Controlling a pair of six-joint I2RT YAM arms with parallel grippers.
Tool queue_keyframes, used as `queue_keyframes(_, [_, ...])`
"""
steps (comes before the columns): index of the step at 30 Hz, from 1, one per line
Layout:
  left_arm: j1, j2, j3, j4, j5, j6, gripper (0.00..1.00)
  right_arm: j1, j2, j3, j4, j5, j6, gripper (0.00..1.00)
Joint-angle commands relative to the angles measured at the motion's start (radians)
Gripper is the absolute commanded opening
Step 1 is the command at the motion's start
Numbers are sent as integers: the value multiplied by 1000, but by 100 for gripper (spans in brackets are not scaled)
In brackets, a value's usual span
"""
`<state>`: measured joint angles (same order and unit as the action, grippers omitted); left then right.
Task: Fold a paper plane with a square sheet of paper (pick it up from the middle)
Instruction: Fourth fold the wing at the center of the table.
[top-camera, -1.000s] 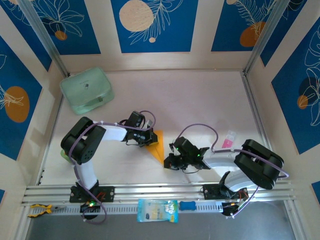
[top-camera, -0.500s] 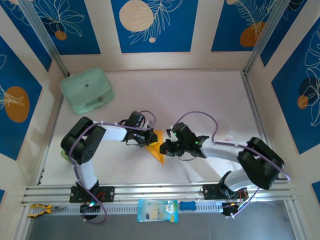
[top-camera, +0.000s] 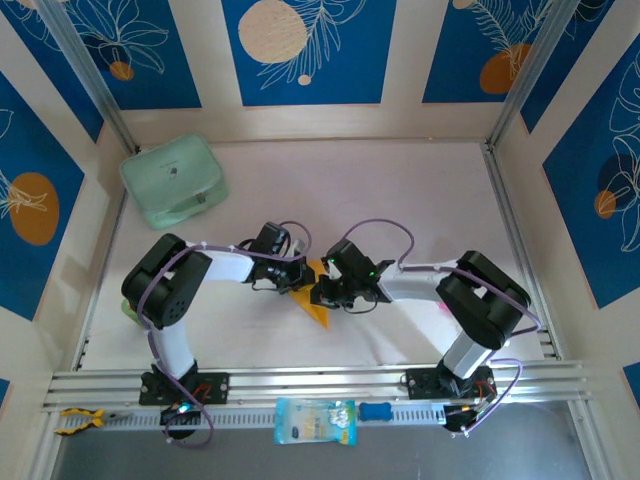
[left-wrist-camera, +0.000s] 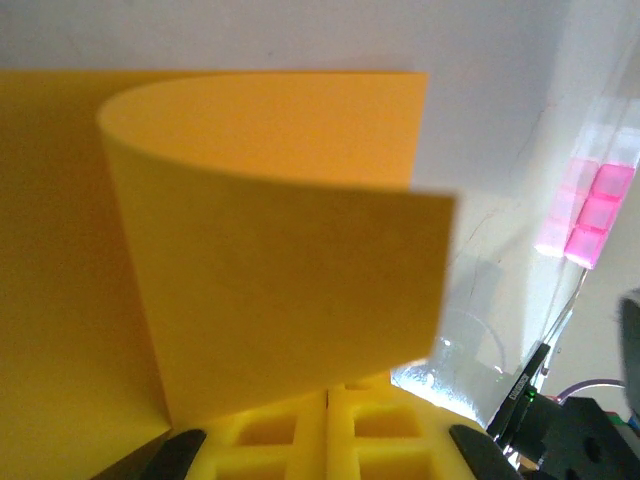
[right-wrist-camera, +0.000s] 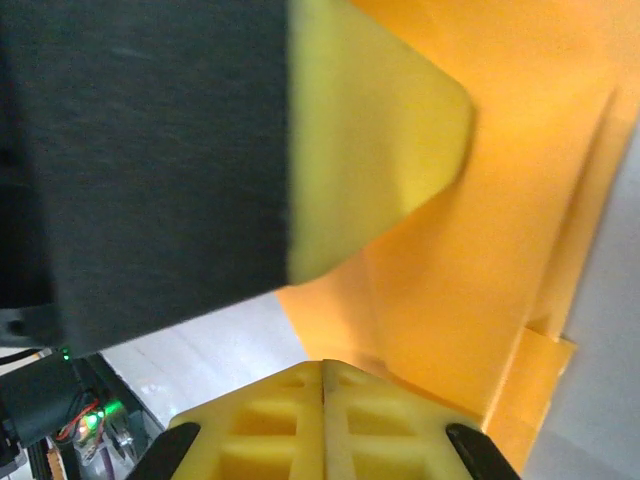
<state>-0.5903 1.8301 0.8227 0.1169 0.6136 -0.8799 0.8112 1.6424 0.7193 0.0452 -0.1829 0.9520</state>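
Observation:
The square sheet of paper (top-camera: 317, 308) lies mid-table as a creased orange-yellow shape with its point toward the near edge. My left gripper (top-camera: 303, 276) is at its far left side, shut on a flap of the paper. In the left wrist view that flap (left-wrist-camera: 270, 300) curls up and over, down to the closed yellow pads of the left gripper (left-wrist-camera: 328, 420). My right gripper (top-camera: 320, 293) is shut with nothing in it. Its tips (right-wrist-camera: 324, 375) touch the folded paper (right-wrist-camera: 500, 250) right beside the left gripper's finger (right-wrist-camera: 370, 120).
A mint-green case (top-camera: 173, 180) sits at the far left corner. A pale blue packet (top-camera: 314, 420) and a blue object (top-camera: 375, 411) lie on the rail at the near edge. A pink packet (left-wrist-camera: 590, 215) lies on the table to the right of the paper.
The right arm has moved a short way toward the far side and slightly left, bringing its shut gripper along the paper beside the left gripper. The left gripper has stayed where it was.

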Motion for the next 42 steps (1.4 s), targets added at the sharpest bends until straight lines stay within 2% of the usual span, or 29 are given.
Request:
queue_keyframes(1, [5,27,-28,-56,-74,28,2,-2,2,-48,-7,-3,22,7])
queue_keyframes(5, [5,4,-17,-59,-64,46,3,-10,-10,-123,59,-20,42,7])
queue_keyframes(12, [5,-115,28,-103,-40,107,13,-33,15,-254,234,-75,100,6])
queue_keyframes(14, [4,-146,28,-114,-40,120,14,-38,29,-262,260,-94,103,6])
queue_keyframes(21, [-36,-163,-15,-125,-26,105,3,-41,46,-263,268,-93,107,3])
queue_keyframes(30, [-64,-54,-9,-82,-10,96,3,-46,46,-274,268,-92,116,1])
queue_keyframes(35, [-61,7,2,-118,-66,105,2,-43,45,-283,259,-88,117,0])
queue_keyframes(42, [-26,26,35,-206,-158,128,2,-20,43,-243,111,-49,82,0])
